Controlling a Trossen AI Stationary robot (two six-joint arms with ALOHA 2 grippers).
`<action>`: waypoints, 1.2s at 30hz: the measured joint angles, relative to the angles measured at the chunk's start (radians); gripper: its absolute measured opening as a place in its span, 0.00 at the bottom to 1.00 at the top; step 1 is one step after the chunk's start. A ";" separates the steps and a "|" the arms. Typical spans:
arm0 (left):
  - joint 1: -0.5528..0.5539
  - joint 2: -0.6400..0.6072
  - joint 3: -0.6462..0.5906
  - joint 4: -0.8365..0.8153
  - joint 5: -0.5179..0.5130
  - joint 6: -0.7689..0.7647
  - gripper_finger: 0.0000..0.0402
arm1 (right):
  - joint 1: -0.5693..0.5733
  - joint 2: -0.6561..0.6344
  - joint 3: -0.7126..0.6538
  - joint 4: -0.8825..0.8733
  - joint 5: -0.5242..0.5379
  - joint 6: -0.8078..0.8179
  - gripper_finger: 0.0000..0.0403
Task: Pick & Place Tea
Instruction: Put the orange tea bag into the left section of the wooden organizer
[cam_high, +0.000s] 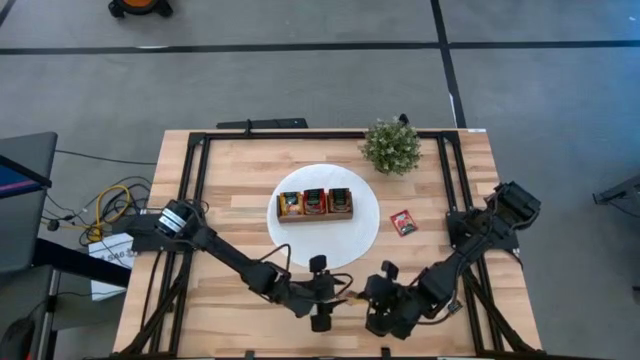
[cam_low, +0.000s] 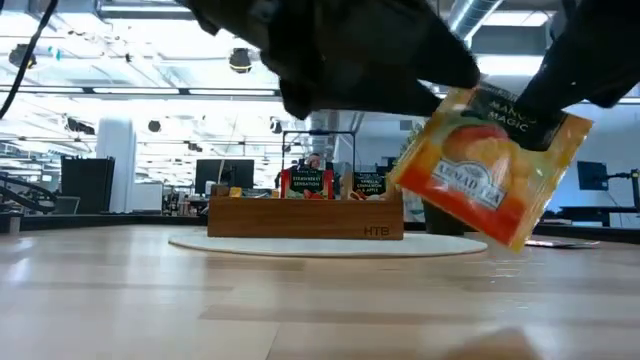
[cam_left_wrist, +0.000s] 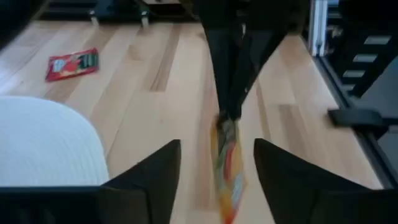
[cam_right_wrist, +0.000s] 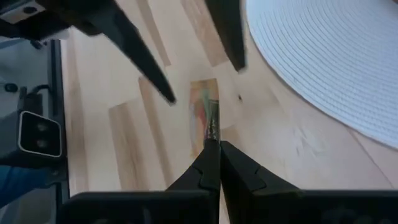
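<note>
The white disc (cam_high: 360, 215) lies in the middle of the wooden table (cam_high: 240, 170), and on it stands the narrow wooden box (cam_high: 315, 204) with three compartments, each showing tea sachets upright inside. Just off the disc's far right rim stands the small green plant (cam_high: 392, 146). To the right of the disc, apart from its edge, a red sachet (cam_high: 403, 222) lies flat on the bare wood. On the near side of the disc, just beyond its rim, the two grippers meet over the table. The right gripper (cam_right_wrist: 214, 146) has its fingers (cam_right_wrist: 245, 171) clenched together on the edge of a yellow-orange sachet (cam_low: 490, 170), pinching it so that it hangs tilted in the air, clear of the tabletop, in front of the box and the disc in the low view. The left gripper (cam_left_wrist: 217, 165) faces it from the other side with its fingers (cam_left_wrist: 158, 171) spread wide and released; the sachet hangs edge-on in the gap between them and touches neither, as the left wrist view shows. In that same view the red sachet shows farther off past the curve of the disc
</note>
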 joint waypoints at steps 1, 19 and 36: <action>0.005 0.008 0.000 0.023 0.007 0.003 0.50 | 0.002 0.000 0.002 0.000 0.003 -0.011 0.00; 0.022 0.083 0.000 0.255 0.035 0.131 0.10 | 0.007 -0.001 0.007 0.003 -0.003 -0.024 0.00; -0.036 -0.176 -0.183 -0.199 -0.377 -0.057 0.00 | 0.077 -0.002 -0.017 0.003 0.210 0.111 0.00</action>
